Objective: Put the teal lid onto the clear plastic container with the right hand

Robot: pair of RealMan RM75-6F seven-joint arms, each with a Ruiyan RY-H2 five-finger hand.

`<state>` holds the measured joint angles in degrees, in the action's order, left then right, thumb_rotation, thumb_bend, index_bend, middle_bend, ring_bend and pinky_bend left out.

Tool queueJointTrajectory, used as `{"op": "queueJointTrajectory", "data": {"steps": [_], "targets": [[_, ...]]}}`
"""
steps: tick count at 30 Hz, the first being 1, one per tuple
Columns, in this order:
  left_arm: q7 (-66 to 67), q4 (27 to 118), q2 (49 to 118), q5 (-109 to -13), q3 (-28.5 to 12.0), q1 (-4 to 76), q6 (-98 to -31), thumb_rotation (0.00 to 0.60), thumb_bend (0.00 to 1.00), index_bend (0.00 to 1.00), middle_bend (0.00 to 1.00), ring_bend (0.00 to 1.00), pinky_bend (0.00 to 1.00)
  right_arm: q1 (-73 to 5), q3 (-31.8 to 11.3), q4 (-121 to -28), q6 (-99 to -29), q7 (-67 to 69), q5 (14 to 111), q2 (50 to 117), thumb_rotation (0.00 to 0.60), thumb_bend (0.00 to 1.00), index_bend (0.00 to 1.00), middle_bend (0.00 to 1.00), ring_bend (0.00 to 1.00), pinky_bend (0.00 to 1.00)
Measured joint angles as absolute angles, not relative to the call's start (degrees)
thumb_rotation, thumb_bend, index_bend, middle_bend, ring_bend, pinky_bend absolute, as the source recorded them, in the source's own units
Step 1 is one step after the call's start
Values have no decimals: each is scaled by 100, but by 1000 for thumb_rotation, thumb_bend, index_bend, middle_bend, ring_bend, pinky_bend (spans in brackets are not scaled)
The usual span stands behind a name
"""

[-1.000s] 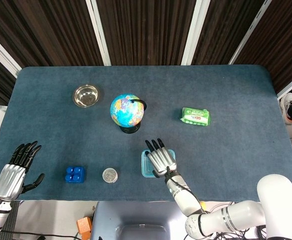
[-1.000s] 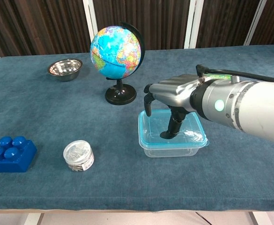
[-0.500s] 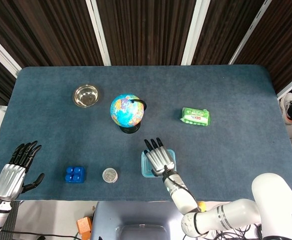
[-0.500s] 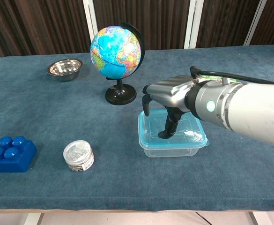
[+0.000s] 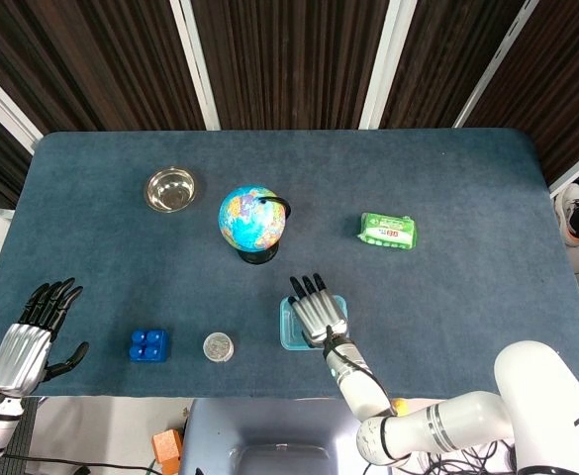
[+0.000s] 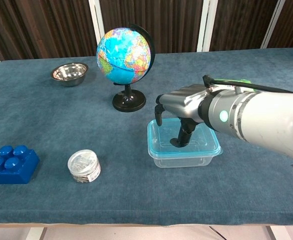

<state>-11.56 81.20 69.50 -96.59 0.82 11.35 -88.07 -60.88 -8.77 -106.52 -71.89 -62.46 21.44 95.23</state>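
Note:
The clear plastic container [image 6: 182, 161] stands near the table's front edge, right of centre, with the teal lid [image 6: 202, 145] lying level on top of it. My right hand [image 6: 186, 102] hovers palm down over it, fingers bent downward and apart, and one fingertip [image 6: 178, 143] presses on the lid's middle. From the head view the right hand [image 5: 319, 312] covers most of the lid [image 5: 289, 333]. My left hand [image 5: 30, 341] hangs at the table's front left corner, fingers spread, holding nothing.
A globe [image 6: 124, 55] on a black stand rises just behind the container. A steel bowl [image 6: 69, 73] sits far left at the back, a green packet [image 5: 388, 231] at the right. A blue brick [image 6: 12, 163] and a small jar [image 6: 84, 166] lie front left.
The lid's right corner, which stuck out over the container's rim, still sticks out a little. The right hand shifted slightly and still presses the lid. The left hand has not moved.

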Motion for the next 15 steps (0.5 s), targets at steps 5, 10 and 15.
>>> {"op": "queueJointTrajectory", "data": {"steps": [5, 10, 15], "targets": [[-1169, 8116, 6949, -9670, 84, 1135, -8822, 600, 310, 0, 0, 0, 4, -6106, -842, -10631, -7195, -6246, 2120, 9523, 600, 218, 322, 0, 0, 0], [-1169, 8117, 6949, -9675, 87, 1140, -8817, 600, 309, 0, 0, 0, 3, -6117, -803, -10611, -7207, -6251, 2097, 9532, 600, 217, 331, 0, 0, 0], [-1181, 8123, 6943, -9676, 86, 1144, -8821, 600, 309, 0, 0, 0, 3, -6122, -746, -10572, -7214, -6272, 2084, 9555, 600, 217, 338, 0, 0, 0]]}}
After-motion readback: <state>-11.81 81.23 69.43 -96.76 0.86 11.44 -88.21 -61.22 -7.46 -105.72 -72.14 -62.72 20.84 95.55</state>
